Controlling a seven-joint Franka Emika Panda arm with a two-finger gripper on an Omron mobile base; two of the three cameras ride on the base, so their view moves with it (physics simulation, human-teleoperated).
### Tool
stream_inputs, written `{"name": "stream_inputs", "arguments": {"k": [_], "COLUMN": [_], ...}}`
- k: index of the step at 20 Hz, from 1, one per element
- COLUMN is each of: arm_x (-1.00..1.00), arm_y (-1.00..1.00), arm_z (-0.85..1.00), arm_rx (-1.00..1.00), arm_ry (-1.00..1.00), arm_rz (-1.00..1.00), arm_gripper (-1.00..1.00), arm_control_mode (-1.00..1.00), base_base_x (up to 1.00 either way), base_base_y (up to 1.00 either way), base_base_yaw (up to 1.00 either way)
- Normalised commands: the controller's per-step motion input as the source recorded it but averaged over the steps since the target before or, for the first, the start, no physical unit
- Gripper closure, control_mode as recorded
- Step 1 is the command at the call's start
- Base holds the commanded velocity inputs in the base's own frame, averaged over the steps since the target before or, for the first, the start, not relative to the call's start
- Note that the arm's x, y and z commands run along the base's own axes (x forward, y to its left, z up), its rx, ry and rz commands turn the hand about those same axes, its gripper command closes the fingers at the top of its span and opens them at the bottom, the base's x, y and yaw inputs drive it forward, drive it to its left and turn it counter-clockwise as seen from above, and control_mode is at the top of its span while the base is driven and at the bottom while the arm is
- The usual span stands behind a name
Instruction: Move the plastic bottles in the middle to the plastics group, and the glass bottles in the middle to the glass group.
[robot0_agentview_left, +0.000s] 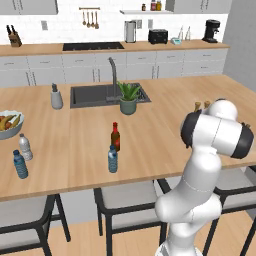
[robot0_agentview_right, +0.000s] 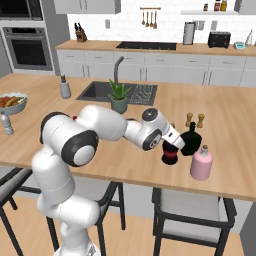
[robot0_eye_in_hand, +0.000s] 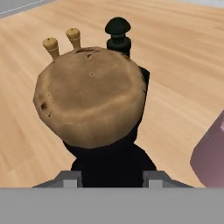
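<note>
My gripper (robot0_agentview_right: 173, 143) is shut on the tall black bottle (robot0_agentview_right: 170, 155), whose red label shows low on its body. It stands upright at the right of the island, just left of the glass group: the squat black bottle (robot0_agentview_right: 191, 140) and the pink bottle (robot0_agentview_right: 201, 164). In the hand view the held bottle's brown cork top (robot0_eye_in_hand: 89, 97) sits above my fingertips (robot0_eye_in_hand: 70, 178), with the squat bottle's neck (robot0_eye_in_hand: 117, 31) behind and the pink bottle (robot0_eye_in_hand: 210, 153) at right. The brown red-capped bottle (robot0_agentview_left: 115, 136) and a blue water bottle (robot0_agentview_left: 113, 159) stand mid-counter. The plastics group, a pale bottle (robot0_agentview_left: 25, 147) and a blue one (robot0_agentview_left: 20, 164), is far left.
Two wooden shakers (robot0_agentview_right: 194, 120) stand just behind the glass group. A sink (robot0_agentview_left: 92, 95), a potted plant (robot0_agentview_left: 128, 98), a grey soap dispenser (robot0_agentview_left: 56, 97) and a fruit bowl (robot0_agentview_left: 9, 125) are on the island. Stools line its near edge.
</note>
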Motion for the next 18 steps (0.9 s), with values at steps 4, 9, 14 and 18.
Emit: {"name": "stream_inputs", "arguments": {"k": [4,9,14,18], "arm_x": [0.0,0.08,0.03,0.0], "arm_y": [0.0,-0.26,-0.1,0.0], "arm_z": [-0.24,0.0,0.0,0.0], "arm_rx": [0.0,0.0,0.0,0.0], "arm_ry": [0.0,-0.01,0.0,0.0], "arm_rz": [0.0,0.0,0.0,0.0], "arm_gripper": [1.0,1.0,1.0,-1.0], "arm_control_mode": [-1.0,-1.0,-1.0,-1.0], "base_base_x": [0.0,0.0,0.0,0.0], "base_base_y": [0.0,0.0,0.0,0.0], "base_base_yaw": [0.0,0.0,0.0,0.0]}}
